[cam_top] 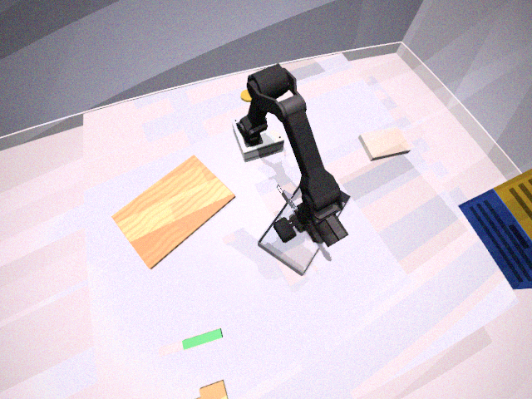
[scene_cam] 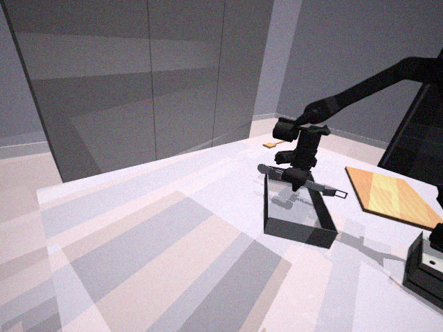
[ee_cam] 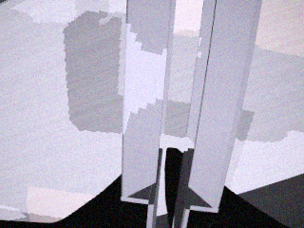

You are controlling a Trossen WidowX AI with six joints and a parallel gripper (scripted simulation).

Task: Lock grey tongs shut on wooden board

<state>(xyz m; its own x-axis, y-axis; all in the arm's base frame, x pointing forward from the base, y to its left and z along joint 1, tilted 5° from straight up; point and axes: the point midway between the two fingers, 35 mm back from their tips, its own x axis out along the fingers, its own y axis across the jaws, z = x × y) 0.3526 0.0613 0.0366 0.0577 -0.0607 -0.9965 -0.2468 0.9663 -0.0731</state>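
Note:
The grey tongs lie across the roasting tin, roughly level. Their loop end points toward the board side, their rounded tips over the far side. The two arms are pressed close together, with a narrow gap between them in the wrist view. My gripper points down and is shut on the tongs near their middle, over the tin. It hides that middle part. Whether the tongs touch the rim, and the lock inside the hinge, cannot be seen. The wooden board lies flat beside the tin, with nothing on it.
A green bar and an orange block lie at the bottom of the top view. A pale block and a blue and yellow object are at the right. The arm's base stands between board and pale block.

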